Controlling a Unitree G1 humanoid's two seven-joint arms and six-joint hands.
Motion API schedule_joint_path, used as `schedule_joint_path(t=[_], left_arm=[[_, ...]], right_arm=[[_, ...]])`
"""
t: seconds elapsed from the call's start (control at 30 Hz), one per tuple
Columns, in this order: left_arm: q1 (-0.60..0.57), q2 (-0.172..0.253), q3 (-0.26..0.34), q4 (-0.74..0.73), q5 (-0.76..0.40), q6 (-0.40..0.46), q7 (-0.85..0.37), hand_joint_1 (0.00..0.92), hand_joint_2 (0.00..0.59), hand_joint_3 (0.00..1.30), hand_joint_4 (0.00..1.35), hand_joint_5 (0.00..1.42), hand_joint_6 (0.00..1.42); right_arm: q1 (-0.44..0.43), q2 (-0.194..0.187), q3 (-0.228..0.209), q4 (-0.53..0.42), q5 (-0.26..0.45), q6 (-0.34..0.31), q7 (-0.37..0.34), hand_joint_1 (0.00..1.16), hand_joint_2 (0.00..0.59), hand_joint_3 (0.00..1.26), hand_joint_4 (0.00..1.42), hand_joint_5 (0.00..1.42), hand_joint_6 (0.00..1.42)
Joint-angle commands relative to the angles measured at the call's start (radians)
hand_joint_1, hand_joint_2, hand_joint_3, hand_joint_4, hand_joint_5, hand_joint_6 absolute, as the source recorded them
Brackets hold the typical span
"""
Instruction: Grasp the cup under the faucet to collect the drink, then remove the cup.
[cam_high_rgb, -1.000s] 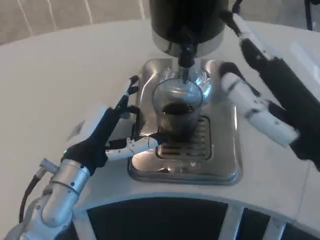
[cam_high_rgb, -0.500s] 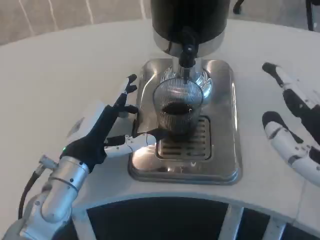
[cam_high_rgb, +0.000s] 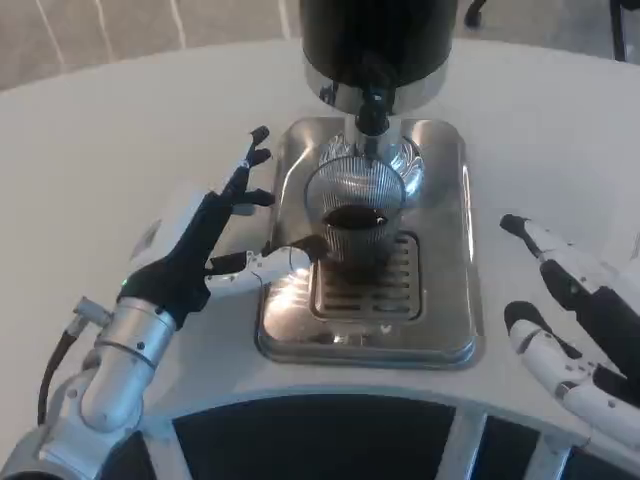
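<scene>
A clear ribbed cup (cam_high_rgb: 356, 215) with dark drink in its lower half stands on the steel drip tray (cam_high_rgb: 442, 300), right under the black faucet (cam_high_rgb: 373, 108) of the dark dispenser (cam_high_rgb: 372, 40). My left hand (cam_high_rgb: 205, 250) is at the tray's left edge with fingers spread; one finger reaches toward the cup's base and the others point up beside the tray. It holds nothing. My right hand (cam_high_rgb: 575, 330) hovers above the table to the right of the tray, fingers apart, away from the cup.
The white table (cam_high_rgb: 120, 150) stretches left and behind the tray. Its front edge curves just below the tray, with a dark gap beneath. The dispenser body overhangs the back of the tray.
My right hand has come down from the dispenser's top right to hover above the table right of the tray. My left hand has barely moved. The cup stays put.
</scene>
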Motion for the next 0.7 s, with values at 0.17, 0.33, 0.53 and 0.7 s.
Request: schedule_joint_path(t=[0.17,0.33,0.53,0.7], left_arm=[[0.009,0.006,0.017,-0.017,-0.018,-0.029,-0.005,0.365,0.075,0.03,0.01,0.29,0.28],[0.009,0.001,0.017,-0.014,-0.022,-0.042,-0.019,0.365,0.075,0.04,0.00,0.28,0.28],[0.003,-0.010,0.012,-0.003,-0.035,-0.059,-0.059,0.365,0.075,0.04,0.00,0.28,0.28],[-0.005,-0.015,0.010,0.017,-0.051,-0.088,-0.089,0.365,0.075,0.04,0.00,0.28,0.28]], right_arm=[[0.098,0.067,0.010,-0.014,-0.057,-0.103,0.043,0.00,0.564,0.00,0.00,0.00,0.00],[0.128,0.113,0.002,-0.014,-0.097,-0.157,0.058,0.00,0.564,0.00,0.00,0.00,0.00],[0.186,0.127,0.031,-0.014,-0.195,-0.165,0.077,0.00,0.564,0.00,0.00,0.00,0.00],[0.198,0.133,0.068,-0.013,-0.243,-0.141,0.099,0.00,0.574,0.00,0.00,0.00,0.00]])
